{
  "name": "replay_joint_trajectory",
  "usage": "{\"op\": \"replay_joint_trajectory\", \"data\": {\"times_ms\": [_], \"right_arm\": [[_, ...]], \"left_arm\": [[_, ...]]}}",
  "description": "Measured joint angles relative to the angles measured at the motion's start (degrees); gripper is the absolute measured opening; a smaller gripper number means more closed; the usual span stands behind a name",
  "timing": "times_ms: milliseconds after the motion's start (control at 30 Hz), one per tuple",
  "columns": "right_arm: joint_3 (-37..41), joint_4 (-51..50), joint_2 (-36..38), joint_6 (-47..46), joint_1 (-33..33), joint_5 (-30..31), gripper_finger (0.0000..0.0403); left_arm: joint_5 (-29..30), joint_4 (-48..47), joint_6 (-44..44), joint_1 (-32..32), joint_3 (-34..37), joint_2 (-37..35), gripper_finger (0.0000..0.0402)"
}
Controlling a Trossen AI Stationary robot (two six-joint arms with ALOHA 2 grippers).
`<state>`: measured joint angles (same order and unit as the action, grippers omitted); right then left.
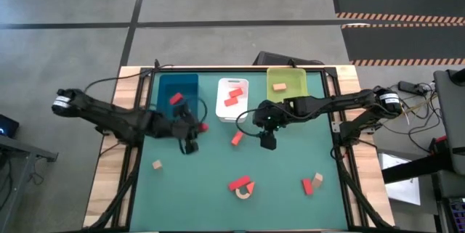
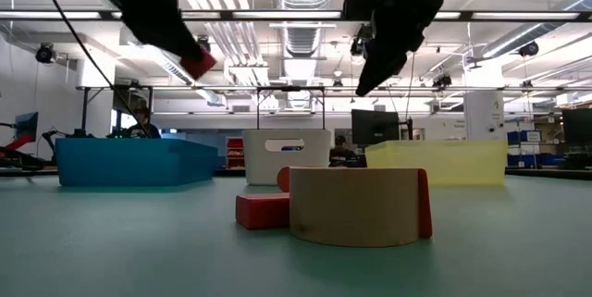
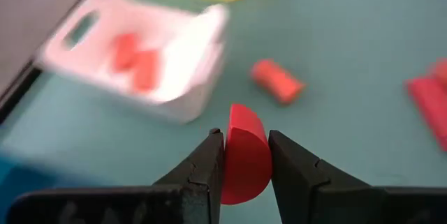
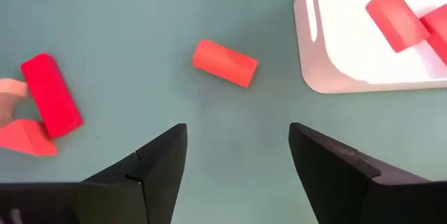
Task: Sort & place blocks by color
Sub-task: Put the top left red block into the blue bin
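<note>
My left gripper (image 1: 201, 127) hangs above the table between the blue tray (image 1: 178, 80) and the white tray (image 1: 232, 113), shut on a red half-round block (image 3: 246, 155). The same block (image 2: 198, 62) shows high up in the low view. My right gripper (image 4: 237, 130) stands open above the mat, right of a short red block (image 4: 225, 63) that lies flat on the mat, and touches nothing. A red block (image 1: 175, 99) lies in the blue tray, red blocks (image 1: 232, 95) in the white tray, and a tan block (image 1: 279, 86) in the yellow-green tray (image 1: 287, 77). My left gripper pinches the half-round block by its flat side and its curved side between its two fingers. The block sticks out past the fingertips. The fingers slant down toward the table's right. The block is lifted clear of the mat.
Loose on the mat are a tan cube (image 1: 156, 165) near left, a red brick beside a tan arch (image 1: 242, 186) near the middle, and a red and a tan piece (image 1: 311, 184) near right. The three trays stand in a row along the far edge.
</note>
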<state>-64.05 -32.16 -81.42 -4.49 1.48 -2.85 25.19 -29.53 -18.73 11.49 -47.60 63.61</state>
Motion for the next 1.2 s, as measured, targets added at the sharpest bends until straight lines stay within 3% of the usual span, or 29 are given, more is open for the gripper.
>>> {"op": "replay_joint_trajectory", "data": {"times_ms": [100,267,467,667,900,1200], "right_arm": [[0.0,1.5,0.0,1.5,0.0,0.0,0.0236],[0.0,1.2,0.0,2.7,0.0,0.0,0.0235],[0.0,1.3,0.0,5.7,0.0,0.0,0.0233],[0.1,1.6,0.0,7.9,0.0,0.0,0.0231],[1.6,3.8,0.0,9.1,0.0,0.0,0.0231],[2.3,4.2,-0.1,9.1,0.0,0.0,0.0231]], "left_arm": [[0.1,-11.5,-3.4,-5.6,-3.4,-1.5,0.0074],[-3.3,-20.8,-2.0,-18.2,-7.3,-1.8,0.0074],[-11.4,-21.7,8.3,-35.0,-8.4,1.7,0.0074],[-13.6,-20.6,18.1,-47.8,-8.3,8.7,0.0074],[-14.3,-12.3,26.8,-54.8,-8.3,19.1,0.0074],[-14.2,-10.9,31.2,-56.9,-9.0,27.8,0.0074]]}}
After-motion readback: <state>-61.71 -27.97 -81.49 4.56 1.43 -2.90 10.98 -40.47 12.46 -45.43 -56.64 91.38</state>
